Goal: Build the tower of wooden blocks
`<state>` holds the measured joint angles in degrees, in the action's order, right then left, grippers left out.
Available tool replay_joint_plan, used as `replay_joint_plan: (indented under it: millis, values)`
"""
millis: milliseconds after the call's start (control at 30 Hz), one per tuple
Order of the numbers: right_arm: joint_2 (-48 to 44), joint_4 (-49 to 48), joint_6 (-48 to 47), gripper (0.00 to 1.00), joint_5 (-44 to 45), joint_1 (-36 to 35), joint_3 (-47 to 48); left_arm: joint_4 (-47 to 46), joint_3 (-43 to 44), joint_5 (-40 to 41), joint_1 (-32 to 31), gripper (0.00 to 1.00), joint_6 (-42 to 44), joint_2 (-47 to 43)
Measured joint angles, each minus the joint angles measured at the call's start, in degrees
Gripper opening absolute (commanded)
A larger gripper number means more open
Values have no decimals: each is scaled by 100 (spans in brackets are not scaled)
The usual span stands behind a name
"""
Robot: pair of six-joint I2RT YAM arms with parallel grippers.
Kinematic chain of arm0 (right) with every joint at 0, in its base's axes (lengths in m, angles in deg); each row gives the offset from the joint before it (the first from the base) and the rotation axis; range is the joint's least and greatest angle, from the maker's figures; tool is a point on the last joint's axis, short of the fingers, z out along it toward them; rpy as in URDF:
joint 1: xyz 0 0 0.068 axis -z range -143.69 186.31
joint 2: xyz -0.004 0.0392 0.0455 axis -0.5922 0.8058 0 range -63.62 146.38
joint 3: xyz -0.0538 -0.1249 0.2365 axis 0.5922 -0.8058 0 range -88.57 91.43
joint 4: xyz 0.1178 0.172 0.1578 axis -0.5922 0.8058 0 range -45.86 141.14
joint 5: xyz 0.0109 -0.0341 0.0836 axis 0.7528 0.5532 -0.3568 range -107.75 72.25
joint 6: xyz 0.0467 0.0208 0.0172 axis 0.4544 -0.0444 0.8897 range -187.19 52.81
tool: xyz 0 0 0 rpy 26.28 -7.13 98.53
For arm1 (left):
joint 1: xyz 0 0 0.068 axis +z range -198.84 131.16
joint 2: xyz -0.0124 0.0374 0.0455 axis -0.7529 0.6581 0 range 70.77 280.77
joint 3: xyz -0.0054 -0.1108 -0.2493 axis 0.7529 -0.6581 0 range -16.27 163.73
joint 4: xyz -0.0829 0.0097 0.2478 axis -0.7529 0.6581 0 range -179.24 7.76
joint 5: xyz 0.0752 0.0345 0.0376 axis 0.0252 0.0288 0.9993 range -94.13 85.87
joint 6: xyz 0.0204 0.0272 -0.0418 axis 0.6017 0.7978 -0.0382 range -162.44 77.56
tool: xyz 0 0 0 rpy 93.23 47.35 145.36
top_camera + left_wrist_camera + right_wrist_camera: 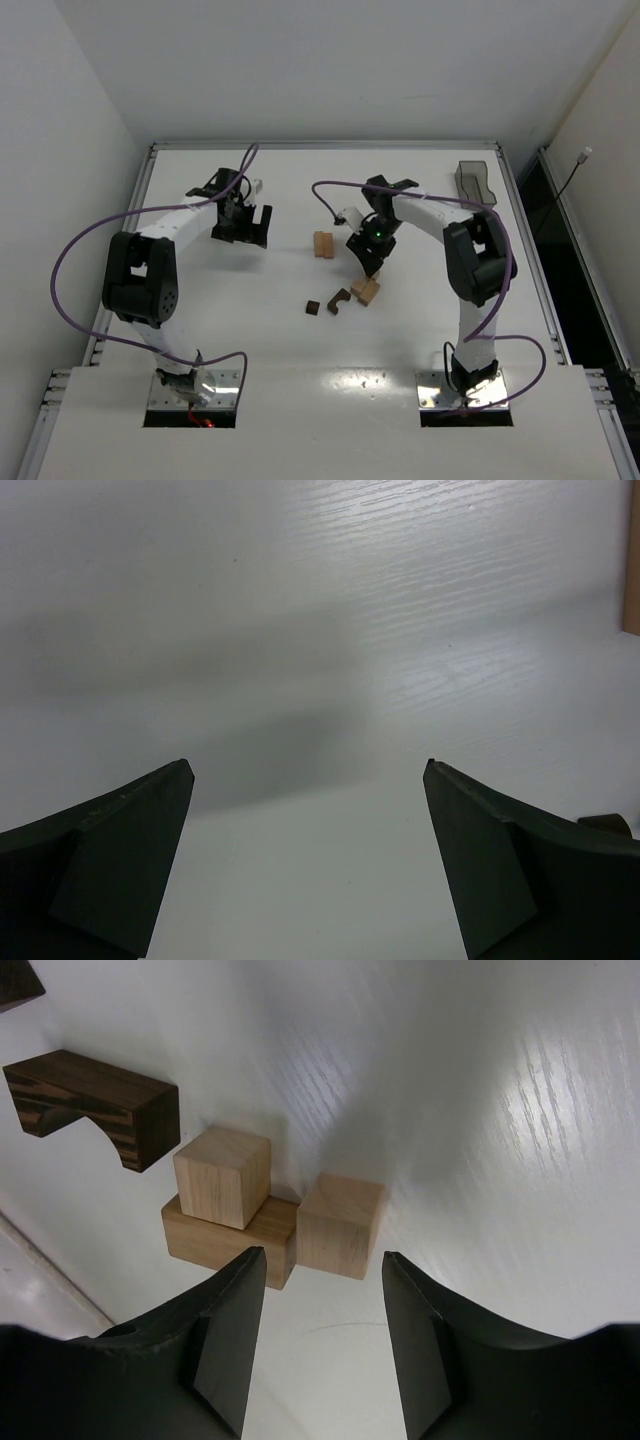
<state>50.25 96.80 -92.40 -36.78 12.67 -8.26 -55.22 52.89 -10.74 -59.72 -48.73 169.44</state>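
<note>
The wood block tower is not standing; loose blocks lie mid-table. In the right wrist view a tan cube (222, 1175) sits on a flat tan block (215, 1240), with a second tan cube (338, 1223) touching its right end. A dark brown arch block (95, 1105) lies to the left of them. My right gripper (322, 1255) is open and empty, its jaws just short of the second cube; from above it (368, 260) hovers by the tan blocks (367, 290). Two separate tan blocks lie side by side further left. My left gripper (248, 232) is open and empty over bare table (308, 765).
A small dark cube (312, 307) lies beside the arch (339, 300). A smoky-grey see-through tray (475, 180) stands at the back right. An edge of a tan block (632, 570) shows at the right edge of the left wrist view. White walls surround the table.
</note>
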Motion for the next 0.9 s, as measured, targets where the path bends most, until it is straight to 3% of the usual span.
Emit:
replay_joint_plan:
  millis: [433, 600, 633, 700, 900]
  values:
    - [188, -197, 120, 44, 367, -127, -92, -7, 55, 0, 0, 100, 0, 90]
    - [256, -302, 170, 26, 503, -127, -125, 4, 68, 9, 0, 100, 0, 90]
    - [256, -308, 184, 15, 509, -125, -125, 9, 74, 22, 0, 100, 0, 90]
    - [256, -313, 216, 2, 522, -125, -125, 9, 85, 31, 0, 100, 0, 90]
    - [232, -280, 219, 0, 560, -96, -122, 17, 140, 44, 0, 100, 0, 155]
